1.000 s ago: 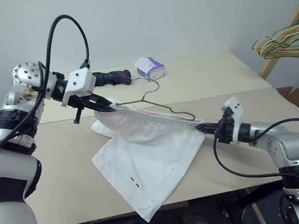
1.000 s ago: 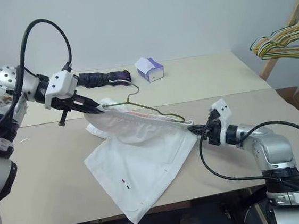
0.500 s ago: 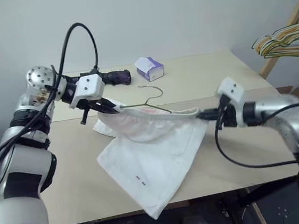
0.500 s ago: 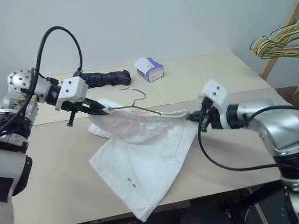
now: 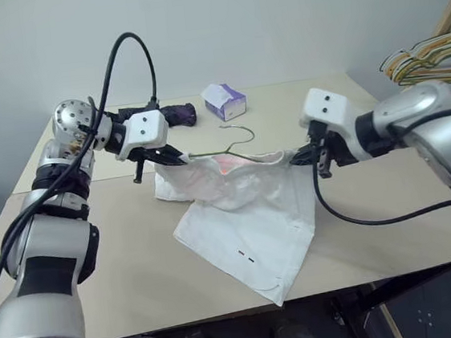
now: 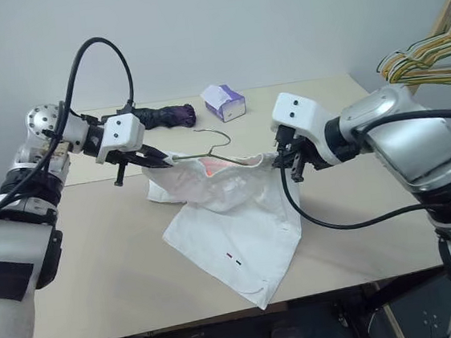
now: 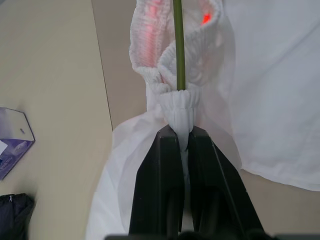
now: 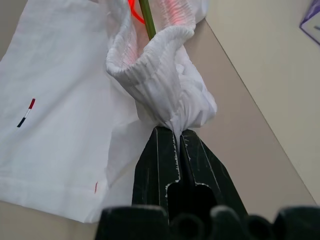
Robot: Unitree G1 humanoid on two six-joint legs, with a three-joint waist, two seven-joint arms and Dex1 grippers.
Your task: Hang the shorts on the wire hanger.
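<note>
**Left eye view: shorts stretched between two clamped grippers above the table**

Left eye view shows a tan table (image 5: 97, 255) with a white-and-purple tissue box (image 5: 225, 102) at its far side and a dark bundle (image 5: 173, 115) of cloth just left of the box. Off the table's right edge, a bunch of coloured hangers (image 5: 432, 58) hangs on a wooden rack. None of these lies between the arms; the stretch of table under the cloth is bare.

The shorts (image 5: 250, 215) hang by the waistband, which is pulled out between the two grippers, while the legs drape down and lie on the tabletop toward the near edge. A small dark mark sits near the lower hem. The wire hanger (image 5: 231, 146) runs inside the gathered waistband, with its hook sticking up and out toward the tissue box.

The left gripper (image 5: 174, 158) reaches in from the left, angled downward, its fingers (image 7: 167, 170) pressed together on a bunched end of the waistband where the green wire enters the cloth. The right gripper (image 5: 298, 157) comes in from the right, also tilted down, its fingers (image 8: 162, 160) pinched tight on the other gathered end of the waistband, beside the wire.
</note>
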